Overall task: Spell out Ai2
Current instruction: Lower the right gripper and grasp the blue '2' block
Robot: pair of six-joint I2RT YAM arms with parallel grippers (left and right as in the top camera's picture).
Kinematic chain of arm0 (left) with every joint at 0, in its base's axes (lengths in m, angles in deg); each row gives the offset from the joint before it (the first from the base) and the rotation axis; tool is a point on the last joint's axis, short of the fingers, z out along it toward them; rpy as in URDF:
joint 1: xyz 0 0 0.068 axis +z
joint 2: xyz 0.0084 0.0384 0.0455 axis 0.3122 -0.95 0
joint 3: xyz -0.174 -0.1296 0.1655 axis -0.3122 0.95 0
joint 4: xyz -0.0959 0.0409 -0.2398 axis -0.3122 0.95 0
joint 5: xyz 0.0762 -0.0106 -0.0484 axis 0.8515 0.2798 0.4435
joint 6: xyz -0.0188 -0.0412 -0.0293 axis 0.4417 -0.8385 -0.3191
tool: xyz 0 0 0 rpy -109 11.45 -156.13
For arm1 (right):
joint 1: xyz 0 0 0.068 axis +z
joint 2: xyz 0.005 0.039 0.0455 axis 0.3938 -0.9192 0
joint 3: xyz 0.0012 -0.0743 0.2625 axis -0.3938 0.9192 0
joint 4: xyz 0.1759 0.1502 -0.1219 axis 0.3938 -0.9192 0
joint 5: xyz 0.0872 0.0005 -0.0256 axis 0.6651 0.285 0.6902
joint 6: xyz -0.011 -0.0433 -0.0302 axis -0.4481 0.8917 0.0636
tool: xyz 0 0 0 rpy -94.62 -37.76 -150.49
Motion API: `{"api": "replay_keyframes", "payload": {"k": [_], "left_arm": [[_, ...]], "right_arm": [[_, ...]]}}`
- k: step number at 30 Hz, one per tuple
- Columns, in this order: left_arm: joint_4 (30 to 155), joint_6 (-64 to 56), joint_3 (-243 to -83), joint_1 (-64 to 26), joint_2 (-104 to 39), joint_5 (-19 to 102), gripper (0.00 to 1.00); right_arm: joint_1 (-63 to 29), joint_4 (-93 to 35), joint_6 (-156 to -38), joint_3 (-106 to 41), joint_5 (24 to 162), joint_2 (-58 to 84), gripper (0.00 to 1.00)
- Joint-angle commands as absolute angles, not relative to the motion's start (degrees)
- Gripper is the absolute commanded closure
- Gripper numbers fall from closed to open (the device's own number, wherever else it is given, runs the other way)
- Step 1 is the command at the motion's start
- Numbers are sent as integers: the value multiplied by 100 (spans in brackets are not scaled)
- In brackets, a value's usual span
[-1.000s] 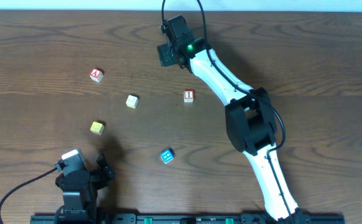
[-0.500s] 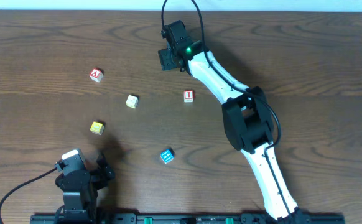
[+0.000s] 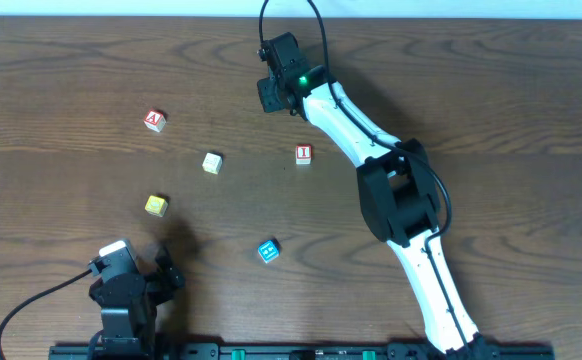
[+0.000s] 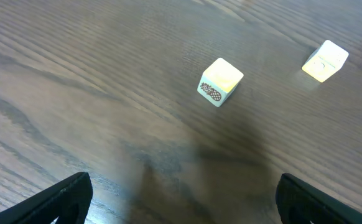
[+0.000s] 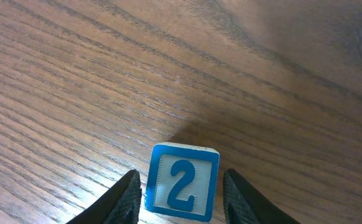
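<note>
Overhead shows nothing spelled yet: the A block (image 3: 154,120) sits far left and the I block (image 3: 304,154) mid-table, well apart. Your left gripper (image 4: 199,202) is spread wide, holding nothing. Your right gripper (image 5: 182,198) is parted too — the 2 block (image 5: 182,182) sits on the wood between its jaws, apparently unclamped.

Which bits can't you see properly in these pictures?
2 block: hidden under the right hand in the overhead view.
Blue block: marking too small to read, overhead.
Yellow block: top face washed out by glare, left wrist view.
Left hand: fingers cut off by the bottom edge, left wrist view.
</note>
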State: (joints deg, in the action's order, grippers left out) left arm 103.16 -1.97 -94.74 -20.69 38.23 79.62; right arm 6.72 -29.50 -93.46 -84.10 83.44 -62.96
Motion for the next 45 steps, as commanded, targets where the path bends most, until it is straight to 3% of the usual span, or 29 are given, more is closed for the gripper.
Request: {"api": "replay_keyframes", "payload": {"k": [1,27,38,45], "left_arm": [[10436,-218,-9321,-2043,3858,7960,5],[10436,-216,-9321,-2043,3858,7960,5],[10436,-218,-9321,-2043,3858,7960,5],[10436,-216,-9321,-2043,3858,7958,5]], "right_arm": [[674,-2946,-9313,-8533,8302,-6415,58],[672,-2952,-9316,-8572,8304,-6408,69],[672,-3680,-9329,-9486,8300,-6404,76],[672,-4863,-9331,-10264,8300,-6397,99]]}}
